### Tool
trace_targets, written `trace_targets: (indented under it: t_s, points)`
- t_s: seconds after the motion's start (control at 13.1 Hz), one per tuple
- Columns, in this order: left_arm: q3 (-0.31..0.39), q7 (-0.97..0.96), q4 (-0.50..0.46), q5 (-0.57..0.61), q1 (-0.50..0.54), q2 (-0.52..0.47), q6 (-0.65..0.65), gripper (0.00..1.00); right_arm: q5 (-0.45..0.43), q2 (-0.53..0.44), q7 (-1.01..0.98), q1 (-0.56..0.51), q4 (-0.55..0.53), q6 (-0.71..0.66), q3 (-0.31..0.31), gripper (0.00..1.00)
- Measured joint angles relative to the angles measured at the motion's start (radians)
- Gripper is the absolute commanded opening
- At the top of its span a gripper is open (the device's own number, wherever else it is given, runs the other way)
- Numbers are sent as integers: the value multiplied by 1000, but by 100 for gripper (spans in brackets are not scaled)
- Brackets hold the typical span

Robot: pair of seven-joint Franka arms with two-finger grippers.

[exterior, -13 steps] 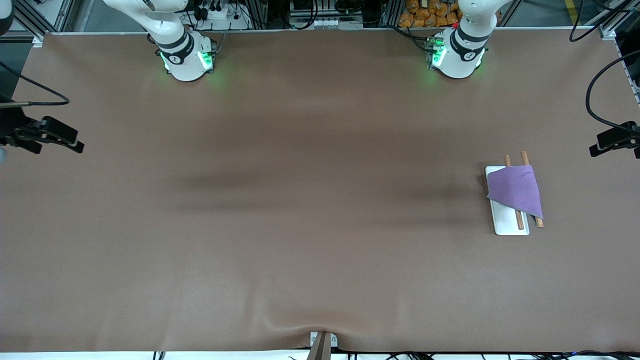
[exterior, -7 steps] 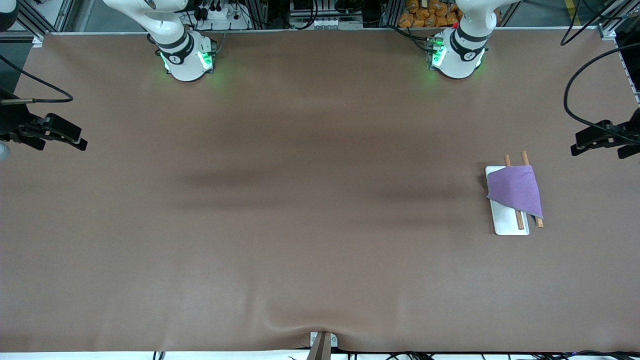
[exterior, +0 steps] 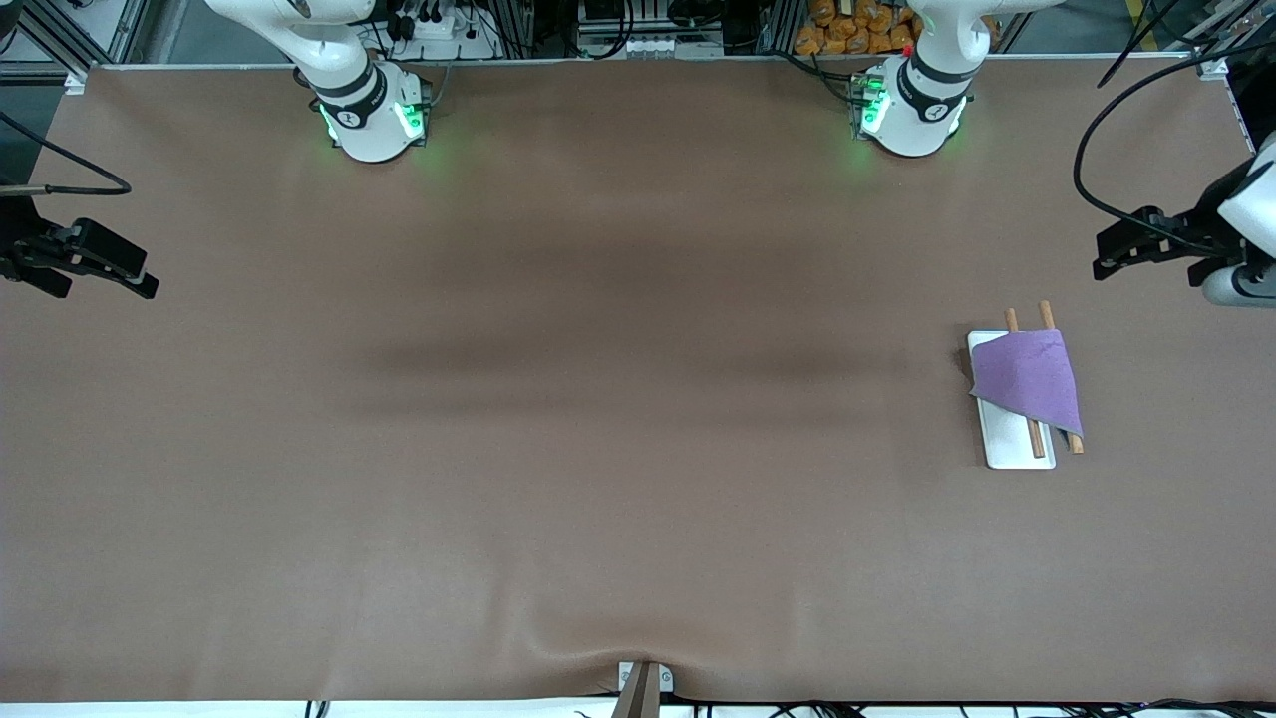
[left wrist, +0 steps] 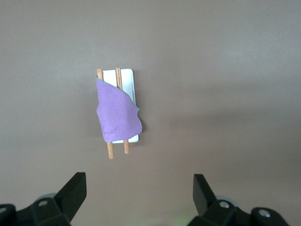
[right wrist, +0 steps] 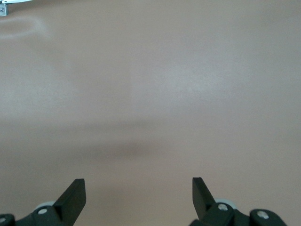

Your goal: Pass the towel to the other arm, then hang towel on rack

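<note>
Hovering with its fingers spread wide and nothing between them, the left gripper [left wrist: 136, 188] hung over the brown table [exterior: 618, 399] at the left arm's end, while the right gripper [right wrist: 138, 188] waited just as wide apart and empty over the right arm's end. Below the left gripper, the towel [exterior: 1029, 381] lay draped across the two wooden rods of the rack [exterior: 1009, 451], a fold of it perhaps slipping off the base's edge, though that was hard to make out. Beyond the table's edge by the two arm bases stood metal framing, cables and a heap of orange packets [exterior: 847, 25].
</note>
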Motion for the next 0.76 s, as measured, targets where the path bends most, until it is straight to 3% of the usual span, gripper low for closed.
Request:
trace_targets:
  t_s: [0.76]
  points:
    - [5, 0, -21, 0, -14, -12, -1, 100, -4, 0, 0, 0, 0, 0, -2, 100]
